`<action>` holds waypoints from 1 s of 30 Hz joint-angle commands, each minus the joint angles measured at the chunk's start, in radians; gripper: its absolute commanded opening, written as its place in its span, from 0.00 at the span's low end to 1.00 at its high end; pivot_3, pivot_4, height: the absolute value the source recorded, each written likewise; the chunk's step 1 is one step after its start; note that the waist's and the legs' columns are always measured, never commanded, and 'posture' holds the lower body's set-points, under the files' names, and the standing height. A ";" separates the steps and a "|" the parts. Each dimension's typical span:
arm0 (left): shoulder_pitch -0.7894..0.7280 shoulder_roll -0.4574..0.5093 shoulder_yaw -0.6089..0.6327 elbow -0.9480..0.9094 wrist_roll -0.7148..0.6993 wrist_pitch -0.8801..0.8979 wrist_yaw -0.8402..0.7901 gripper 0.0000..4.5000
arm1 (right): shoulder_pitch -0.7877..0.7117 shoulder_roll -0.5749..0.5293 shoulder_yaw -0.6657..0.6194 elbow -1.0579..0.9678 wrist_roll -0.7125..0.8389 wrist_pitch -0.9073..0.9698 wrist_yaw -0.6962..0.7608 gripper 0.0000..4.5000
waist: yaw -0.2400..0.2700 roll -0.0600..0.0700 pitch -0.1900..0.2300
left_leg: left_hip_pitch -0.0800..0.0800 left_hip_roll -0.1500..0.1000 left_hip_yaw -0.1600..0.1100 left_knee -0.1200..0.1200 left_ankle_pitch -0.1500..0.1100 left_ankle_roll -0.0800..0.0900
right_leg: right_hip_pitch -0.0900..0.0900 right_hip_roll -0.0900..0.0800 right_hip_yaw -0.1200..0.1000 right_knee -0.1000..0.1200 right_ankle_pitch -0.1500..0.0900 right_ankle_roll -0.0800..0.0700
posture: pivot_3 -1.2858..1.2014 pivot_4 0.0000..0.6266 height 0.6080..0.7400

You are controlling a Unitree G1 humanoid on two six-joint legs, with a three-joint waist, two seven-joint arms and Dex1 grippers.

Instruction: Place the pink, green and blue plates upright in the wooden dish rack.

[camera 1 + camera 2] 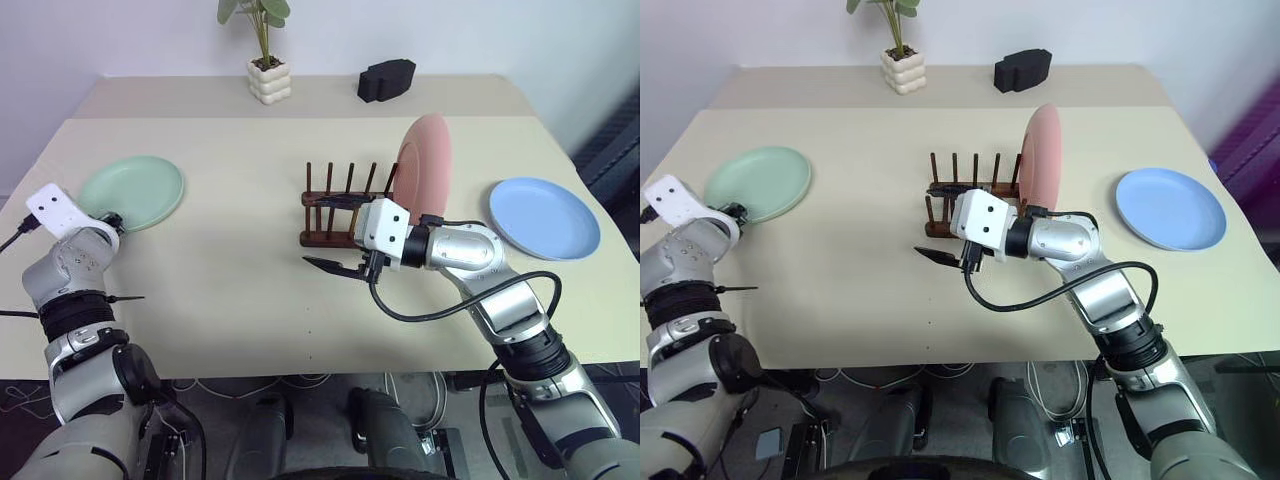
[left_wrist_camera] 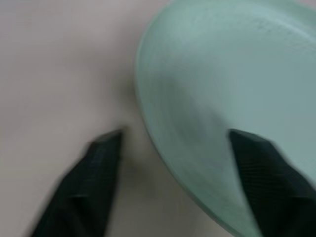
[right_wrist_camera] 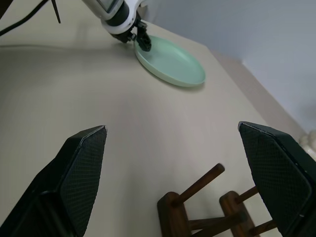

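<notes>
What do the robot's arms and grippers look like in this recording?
Both arms are silver-grey metal with black ribbed joint bands. Each wrist carries a white boxy module. A black cable loops loosely below the right arm. The left gripper and right gripper each have two black, finely textured fingers with wedge-shaped tips.

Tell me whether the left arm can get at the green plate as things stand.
Probably yes: the left tool already straddles the near rim of the green plate, one finger over it, one outside on the bare table. Nothing stands in the way.
</notes>
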 commanded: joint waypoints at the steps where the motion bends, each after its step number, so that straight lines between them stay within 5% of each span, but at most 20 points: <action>1: -0.023 0.003 0.016 0.000 -0.012 -0.045 0.008 0.23 | 0.001 0.011 -0.017 -0.038 -0.007 -0.005 -0.012 0.97 | 0.001 0.000 0.000 | 0.000 0.000 0.000 0.000 0.000 0.000 | 0.000 0.000 0.000 0.000 0.000 0.000 | 0.52 0.24 0.99; 3: -0.022 -0.001 0.013 0.001 -0.017 -0.055 0.010 0.01 | 0.006 0.012 -0.015 -0.036 -0.013 -0.008 -0.015 0.97 | 0.002 0.000 0.000 | 0.000 0.000 0.000 0.000 0.000 -0.001 | 0.000 0.000 0.000 0.000 0.000 0.000 | 0.52 0.24 0.99; 14: 0.000 -0.057 -0.067 -0.230 -0.022 -0.220 -0.083 0.01 | -0.010 0.030 -0.023 -0.014 -0.038 -0.027 -0.024 0.97 | 0.004 0.000 0.000 | 0.000 0.000 0.000 0.000 0.001 -0.001 | 0.000 -0.001 0.000 0.000 0.000 0.000 | 0.52 0.24 0.99; 18: -0.010 -0.056 -0.242 -0.416 0.048 -0.303 -0.189 0.01 | -0.055 0.031 -0.025 0.036 -0.111 -0.080 -0.068 0.97 | 0.003 0.000 0.000 | -0.001 0.000 0.000 0.000 0.001 -0.002 | 0.000 0.000 0.000 0.000 0.000 0.000 | 0.52 0.24 0.99; 30: -0.134 -0.149 -0.506 -0.687 0.126 -0.274 -0.249 0.01 | -0.178 0.055 -0.006 0.190 -0.420 -0.317 -0.322 0.97 | -0.001 0.000 0.000 | 0.000 0.000 0.001 -0.001 0.001 -0.002 | 0.000 0.000 0.001 0.000 0.000 0.000 | 0.52 0.24 0.99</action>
